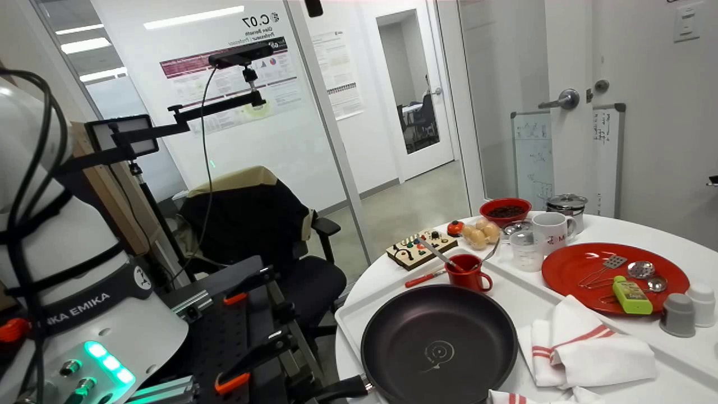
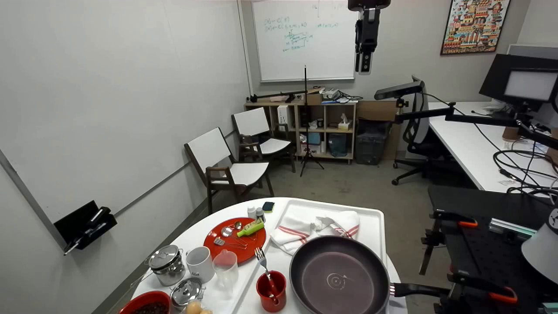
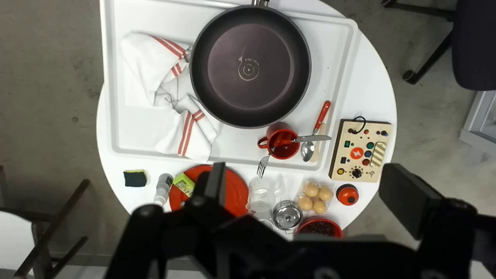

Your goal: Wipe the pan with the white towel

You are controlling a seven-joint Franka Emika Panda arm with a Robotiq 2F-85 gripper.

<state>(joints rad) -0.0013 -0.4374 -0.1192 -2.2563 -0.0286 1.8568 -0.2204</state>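
Black pincer (image 3: 304, 185) spread wide; smooth round pan (image 3: 250, 66) beside rumpled, red-striped white towel (image 3: 166, 95).

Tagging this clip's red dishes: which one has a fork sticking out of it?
The red mug beside the pan; a fork leans out of it. The red plate carries small metal utensils; the red bowl holds dark pieces.

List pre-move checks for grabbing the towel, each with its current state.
1. Pincer open, holding nothing: ok, jaws wide apart.
2. Pincer down at towel: not ok, hangs well above the table.
3. Towel free of pan: cannot tell, they look edge to edge.
4. Pan inside uncovered: ok, base fully visible in the wrist view.
5. Handle within table edge: not ok, juts past it.
6. Red mug apart from pan: cannot tell, too close to judge.
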